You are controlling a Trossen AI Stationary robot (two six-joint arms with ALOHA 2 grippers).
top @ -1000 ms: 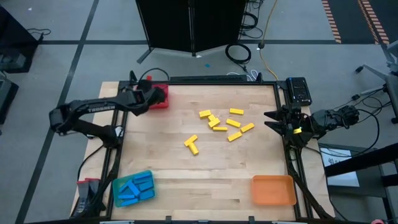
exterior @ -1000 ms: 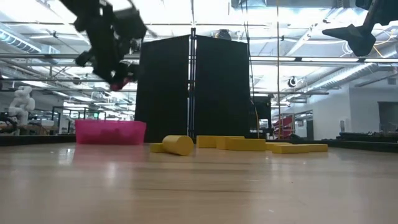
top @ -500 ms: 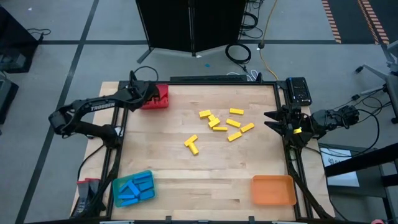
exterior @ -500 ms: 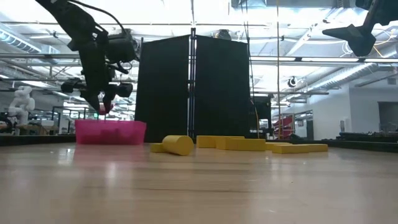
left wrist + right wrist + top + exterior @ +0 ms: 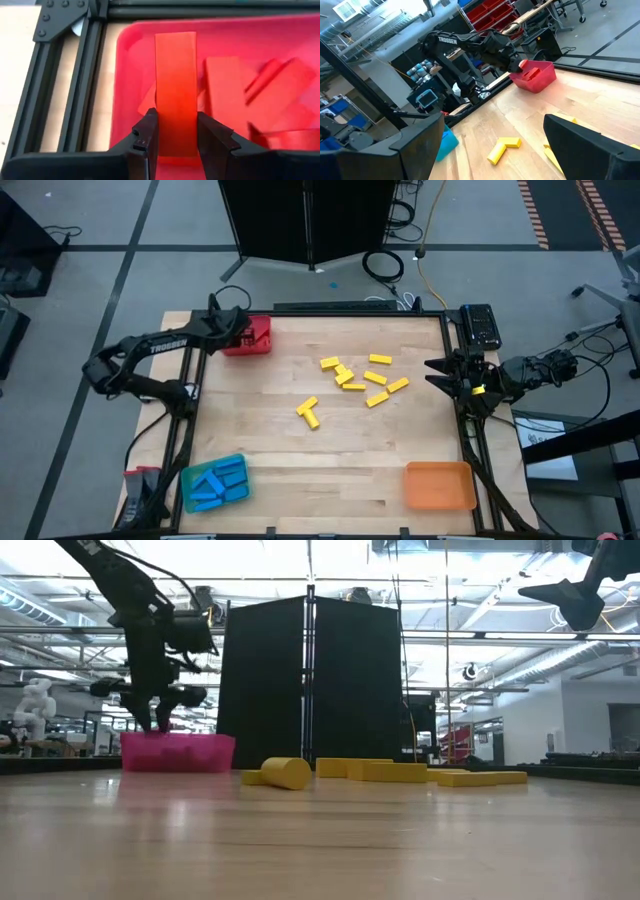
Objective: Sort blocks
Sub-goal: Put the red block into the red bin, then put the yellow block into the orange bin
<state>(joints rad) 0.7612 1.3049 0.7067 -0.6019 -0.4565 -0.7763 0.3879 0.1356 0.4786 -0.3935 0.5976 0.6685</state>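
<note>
A: Holding a red block (image 5: 175, 95) — that is the left gripper (image 5: 176, 136), its two fingers (image 5: 146, 131) pinched on the block's near end. The block's long axis runs straight out ahead of the gripper, in line with its reach, not across it.

B: Where is it against the red tray (image 5: 235, 30)?

A: Over it. The wrist view has the block inside the rim, above several red blocks lying crosswise in the tray. The low view puts the gripper just above the tray wall (image 5: 178, 752). Whether the held block touches the pile I cannot tell.

B: So the coming move?

A: My judgement: release only. The block already hangs above the right tray, so parting the fingers should drop it flat among the others. No reorienting needed, since it points along the tray's floor and clears the near wall.

B: Rest of the table?

A: Yellow blocks (image 5: 356, 379) lie scattered mid-table, one pair forming an L (image 5: 309, 412) a bit nearer the front. Blue blocks sit in the blue tray (image 5: 213, 483) at the front left corner. The orange tray (image 5: 439, 485), front right, looks empty.

B: Right arm?

A: Parked at the right table edge, right gripper (image 5: 441, 370) spread wide, nothing between its fingers. It sits nearer the yellow scatter than the left arm, which is over at the back left corner. Yellows are unsorted as yet; reds and blues look done bar this one.
</note>
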